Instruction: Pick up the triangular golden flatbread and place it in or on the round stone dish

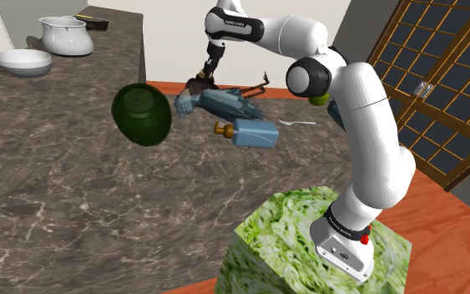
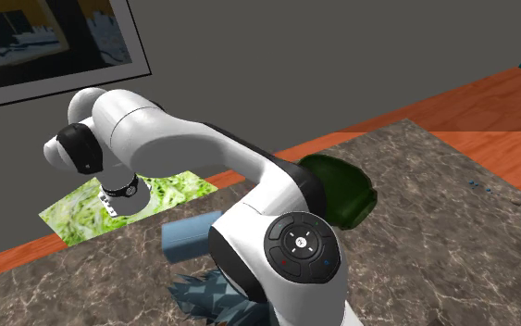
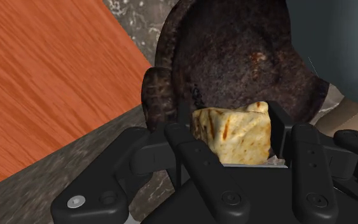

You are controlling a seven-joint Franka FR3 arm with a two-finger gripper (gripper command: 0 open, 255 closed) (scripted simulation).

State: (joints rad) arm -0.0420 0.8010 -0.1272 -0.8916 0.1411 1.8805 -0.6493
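Note:
In the wrist view a golden, brown-speckled flatbread (image 3: 233, 135) sits clasped between my black fingers (image 3: 176, 139), so my gripper (image 3: 228, 127) is shut on it. Just beyond the fingertips lies the round, dark, rough stone dish (image 3: 234, 57), with the flatbread hanging over its near rim. From the shoulder view the gripper (image 1: 202, 78) points down at the dish (image 1: 195, 86) near the far edge of the marble counter (image 1: 74, 192). The hand hides most of the dish there.
A dark green bowl (image 1: 141, 114) lies tipped beside the dish. A blue bottle (image 1: 248, 132) and a blue spiky object (image 1: 224, 102) lie close to it. A white bowl (image 1: 22, 61) and a white pot (image 1: 64, 35) stand on the same counter at far left. Orange floor (image 3: 44, 83) borders the counter.

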